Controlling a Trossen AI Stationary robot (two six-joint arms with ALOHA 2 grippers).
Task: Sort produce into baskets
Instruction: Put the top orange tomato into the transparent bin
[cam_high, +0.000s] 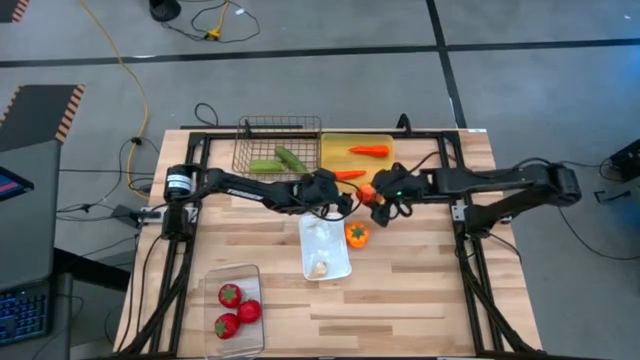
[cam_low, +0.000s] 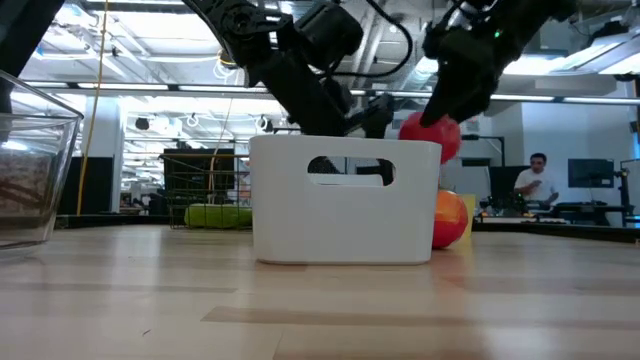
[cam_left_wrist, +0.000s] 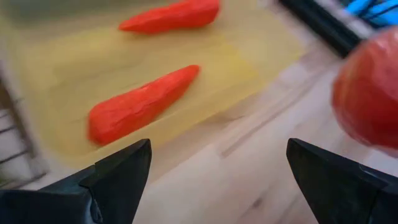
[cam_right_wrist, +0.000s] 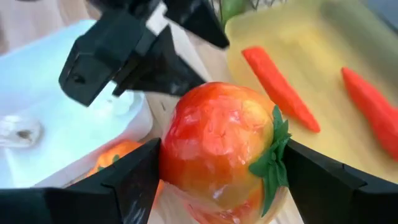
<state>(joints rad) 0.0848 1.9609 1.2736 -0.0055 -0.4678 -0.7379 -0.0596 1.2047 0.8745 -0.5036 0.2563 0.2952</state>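
Wooden tabletop (cam_high: 400, 290) beneath me: my right gripper (cam_right_wrist: 217, 180) pinches an orange-red pepper (cam_right_wrist: 221, 149) raised beside the yellow tray (cam_high: 385, 140) and white tray (cam_high: 325, 262). My left gripper (cam_left_wrist: 217, 180) hangs spread, empty, facing two carrots (cam_left_wrist: 140, 106).

Orange carrots (cam_high: 369, 151) on yellow tray (cam_high: 334, 145); red-orange, green-stemmed pepper (cam_right_wrist: 219, 146).

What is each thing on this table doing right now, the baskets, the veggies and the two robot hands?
Right hand: shut on a pepper, held above the table.
Left hand: open, empty, near the yellow tray.
Yellow tray: holds two carrots.
Wire basket: holds two cucumbers.
Clear tub: holds three red fruits.
White tray: holds garlic.
Second pepper: loose on table.
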